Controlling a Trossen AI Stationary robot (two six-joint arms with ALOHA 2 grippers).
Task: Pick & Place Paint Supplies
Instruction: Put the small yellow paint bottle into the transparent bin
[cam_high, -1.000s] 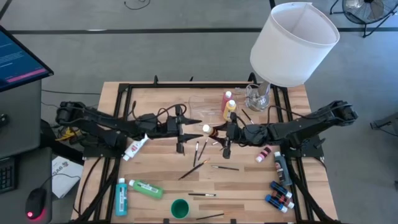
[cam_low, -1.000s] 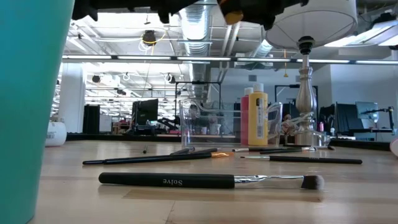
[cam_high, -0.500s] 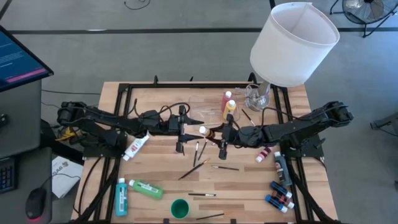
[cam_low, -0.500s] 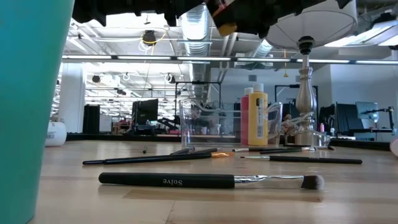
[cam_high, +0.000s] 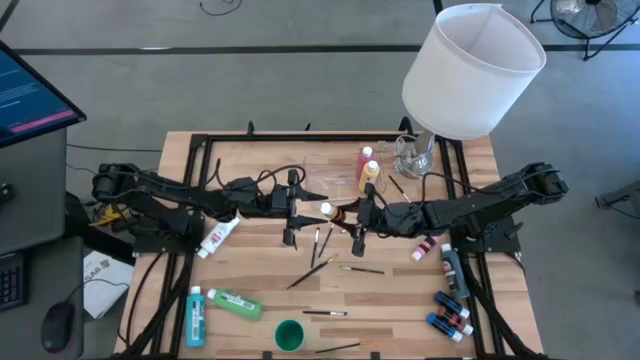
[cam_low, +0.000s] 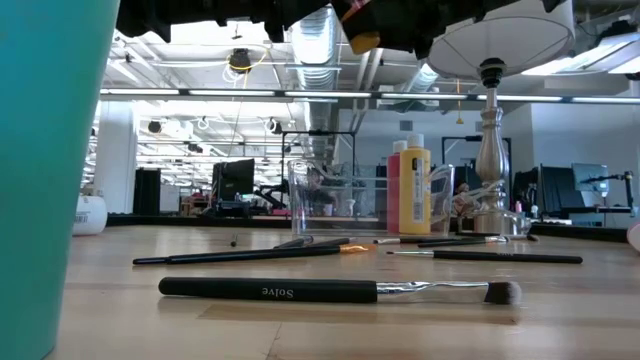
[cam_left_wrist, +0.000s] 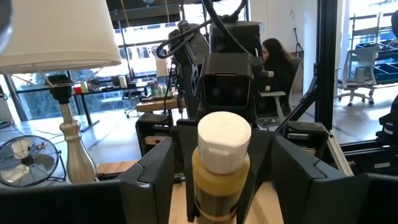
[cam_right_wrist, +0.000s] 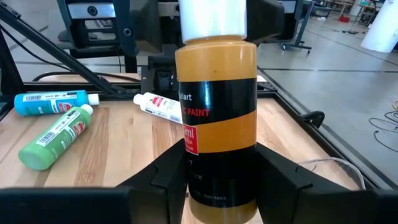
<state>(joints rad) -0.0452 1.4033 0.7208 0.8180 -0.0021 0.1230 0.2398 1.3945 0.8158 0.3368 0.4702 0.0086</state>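
Wood table (cam_high: 270, 160): brushes (cam_high: 323, 245), paint bottles (cam_high: 234, 302), lamp (cam_high: 472, 70).
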